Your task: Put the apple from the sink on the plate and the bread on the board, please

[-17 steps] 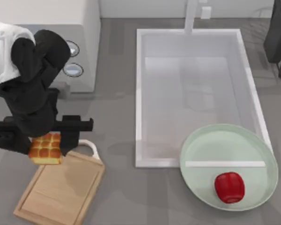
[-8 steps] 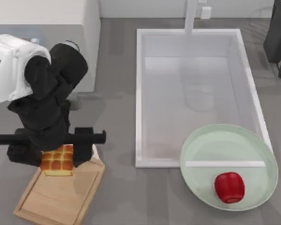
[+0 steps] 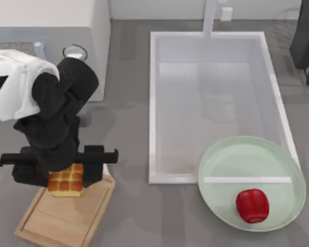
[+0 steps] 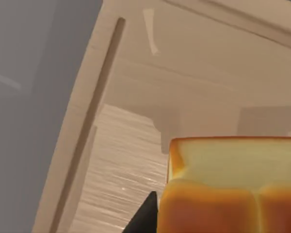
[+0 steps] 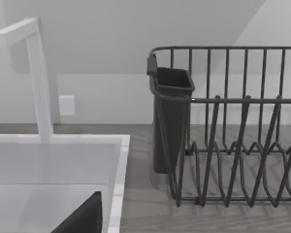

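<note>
My left gripper clamped on bread, directly over far, handle end of cutting board. Release needs straight descent. Apple sits on plate. Right arm parked far right; its jaws: cannot tell.

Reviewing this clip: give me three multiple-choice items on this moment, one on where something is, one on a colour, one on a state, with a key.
1. Where is the apple?
A. in the sink
B. on the plate
C. on the board

2. What colour is the plate?
A. pale mint green
B. dark blue
C. yellow

3. What is the left gripper doing?
A. holding nothing beside the sink
B. shut on the apple
C. shut on the bread over the board

Key: 1 B, the red fruit lies inside the dish's rim, outside the sink. 2 A, the top view shows a pale green dish. 3 C, its fingers flank the bread above the handle end of the board; the left wrist view shows wood beneath it.
</note>
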